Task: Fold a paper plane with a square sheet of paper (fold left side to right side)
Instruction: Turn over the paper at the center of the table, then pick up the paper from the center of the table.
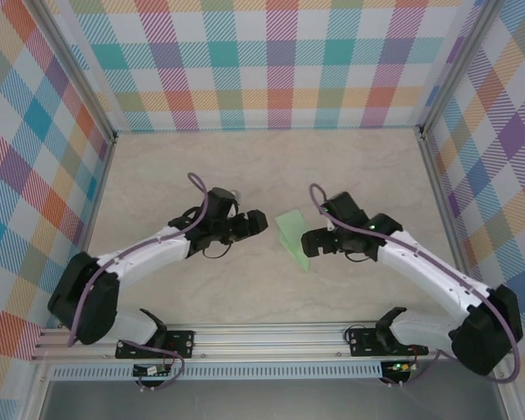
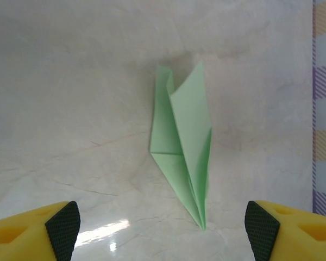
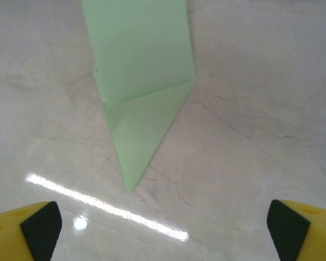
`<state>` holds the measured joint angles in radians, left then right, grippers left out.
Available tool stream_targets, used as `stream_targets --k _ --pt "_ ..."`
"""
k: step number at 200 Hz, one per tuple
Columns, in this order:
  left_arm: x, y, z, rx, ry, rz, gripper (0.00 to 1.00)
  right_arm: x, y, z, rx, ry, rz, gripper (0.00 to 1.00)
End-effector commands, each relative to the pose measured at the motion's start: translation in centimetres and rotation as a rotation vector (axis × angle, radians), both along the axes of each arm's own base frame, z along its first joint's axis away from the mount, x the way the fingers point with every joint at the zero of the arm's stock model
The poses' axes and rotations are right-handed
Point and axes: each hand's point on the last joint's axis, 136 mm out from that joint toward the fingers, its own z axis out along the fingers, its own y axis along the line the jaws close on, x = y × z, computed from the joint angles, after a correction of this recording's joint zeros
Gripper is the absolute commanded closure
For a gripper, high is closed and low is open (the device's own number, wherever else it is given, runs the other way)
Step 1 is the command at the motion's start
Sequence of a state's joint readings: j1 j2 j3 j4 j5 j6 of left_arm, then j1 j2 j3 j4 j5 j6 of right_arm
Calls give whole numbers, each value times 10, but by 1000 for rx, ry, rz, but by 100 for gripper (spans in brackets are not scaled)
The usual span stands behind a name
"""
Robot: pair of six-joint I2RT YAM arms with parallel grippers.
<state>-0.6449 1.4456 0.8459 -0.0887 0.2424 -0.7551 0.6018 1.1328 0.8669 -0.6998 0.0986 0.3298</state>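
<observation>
Paper plane (image 1: 295,238), long axis near-to-far, lies between your open left end effector (image 1: 259,224) and nearer, wider-open right end effector (image 1: 309,243).

On the counter (image 1: 271,166), near its middle and between the two arms: the paper plane (image 1: 295,238), tip toward the near edge. To its left and apart from it, the left hand (image 1: 259,223). Just beside its right edge, the right hand (image 1: 309,243). From the left wrist, ahead of the fingers, tip nearest. From the right wrist, ahead and left of centre, tip nearest.
</observation>
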Motion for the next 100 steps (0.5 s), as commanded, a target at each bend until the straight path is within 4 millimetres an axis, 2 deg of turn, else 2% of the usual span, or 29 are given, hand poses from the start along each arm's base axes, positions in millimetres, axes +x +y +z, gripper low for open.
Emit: stream_targets --k 1,39,66,100 --pt "4 -39 5 -140 8 -77 20 -1 22 9 296 22 5 0" --pt "23 -75 -20 -183 61 -130 26 -3 5 -5 430 82 -66 0" --pt "35 -89 -35 -187 80 -140 30 -3 1 -7 451 80 -73 0" --pt "45 -102 -46 -199 99 -158 42 -4 -1 -11 463 91 -75 0"
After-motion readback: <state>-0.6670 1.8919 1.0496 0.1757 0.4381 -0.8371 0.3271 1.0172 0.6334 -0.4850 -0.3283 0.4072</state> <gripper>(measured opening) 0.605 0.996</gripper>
